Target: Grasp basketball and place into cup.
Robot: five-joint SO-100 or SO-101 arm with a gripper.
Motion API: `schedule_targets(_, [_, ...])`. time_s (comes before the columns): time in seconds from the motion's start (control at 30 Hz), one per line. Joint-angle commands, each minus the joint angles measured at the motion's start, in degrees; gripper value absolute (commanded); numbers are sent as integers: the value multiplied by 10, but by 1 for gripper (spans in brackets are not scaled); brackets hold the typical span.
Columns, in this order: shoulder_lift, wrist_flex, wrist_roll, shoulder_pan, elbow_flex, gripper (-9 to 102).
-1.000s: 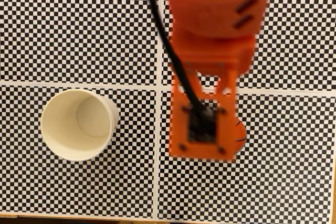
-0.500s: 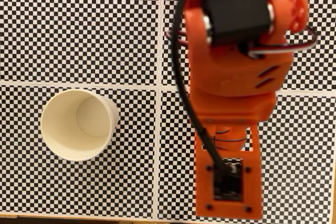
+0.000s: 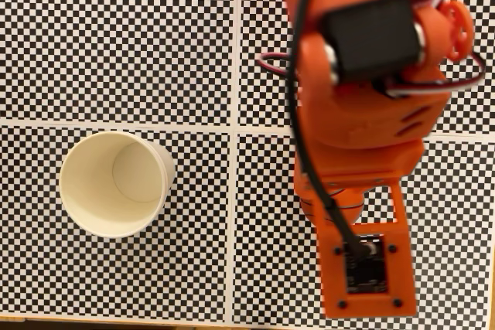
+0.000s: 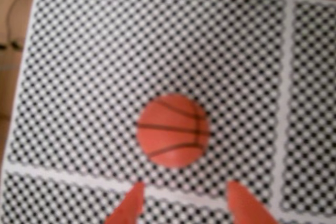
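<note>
While the claw (image 4: 184,195) gapes apart, the basketball (image 4: 172,130) lies just beyond, touching nothing.

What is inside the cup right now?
The cup shows only its bare cream floor and inner wall. The basketball lies on the checkered mat, ahead of the open pincer.

**Basketball and cup on the checkered surface**

The basketball (image 4: 172,130), a small orange-red ball with thin black seam lines, rests on the black-and-white checkered surface near the centre of the wrist view, its seams curving roughly crosswise. The cup (image 3: 115,183), cream-white paper with a round rim and smooth plain walls, stands upright and empty at the left of the fixed view, mouth open upward, just below a white dividing line.
</note>
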Motion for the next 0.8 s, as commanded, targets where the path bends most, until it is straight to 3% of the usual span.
schedule_targets(0.0, [-3, -2, 13, -11, -34, 24])
schedule_targets(0.33, [-22, -5, 15, -21, -34, 36])
schedule_targets(0.47, [-38, -17, 33, -25, -44, 47])
schedule_targets(0.77, [-73, -17, 69, -35, -54, 49])
